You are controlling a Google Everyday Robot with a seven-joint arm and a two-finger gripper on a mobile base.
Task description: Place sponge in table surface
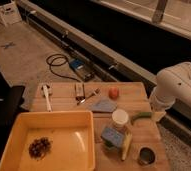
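Where the sponge lies: the sponge (110, 135) is near the front of the desk (64, 104), just right of the yellow tray (49, 115). It seems to rest on top of a green cup (109, 146), though I cannot tell for sure.
Close around it: a white-lidded jar (120, 119) stands just behind, and a long yellow item (126, 146) lies just beside it on the right. A dark can (146, 156) stands further right, at the front corner.
In the way: a curved green item (140, 116) lies on the wood between the jar and the gripper.
Gripper: the gripper (157, 115) is well above the desk's right edge, at the end of the white arm (176, 87).
Jaws: spread wide.
Sponge against jaws: apart from them, toward the front and the tray side, past the green item.
Further back: a grey-blue cloth (104, 105), a red round thing (113, 92), a spoon (89, 96) and a white utensil (46, 97).
Tray: holds a dark cluster (39, 147).
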